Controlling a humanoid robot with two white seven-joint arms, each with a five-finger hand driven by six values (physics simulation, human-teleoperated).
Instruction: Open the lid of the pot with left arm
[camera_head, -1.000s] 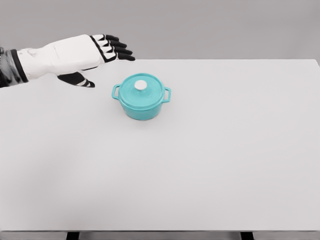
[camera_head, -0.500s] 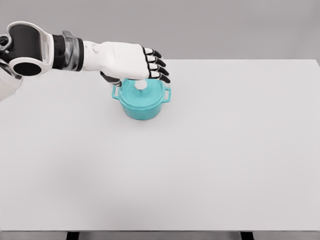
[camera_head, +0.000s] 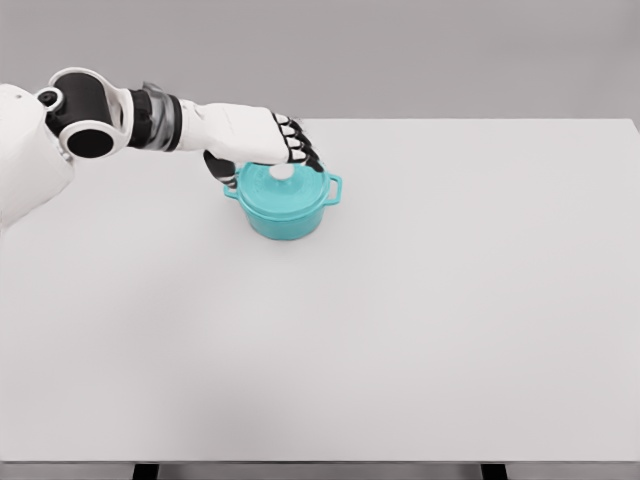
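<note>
Teal pot (camera_head: 284, 207) sits alone on white table (camera_head: 400, 330); left hand (camera_head: 250, 135) fingers (camera_head: 296, 150) curl over lid knob (camera_head: 282, 172), grip unclear.

light: bright, even, diffuse; source direction unclear
shadows: only a faint soft smudge on the table (camera_head: 420, 330) lower left; almost none under the pot (camera_head: 285, 200)
glare: none, surfaces matte
sharpness: slightly soft render, edges a bit smeared
distortion: none visible, table edges straight
</note>
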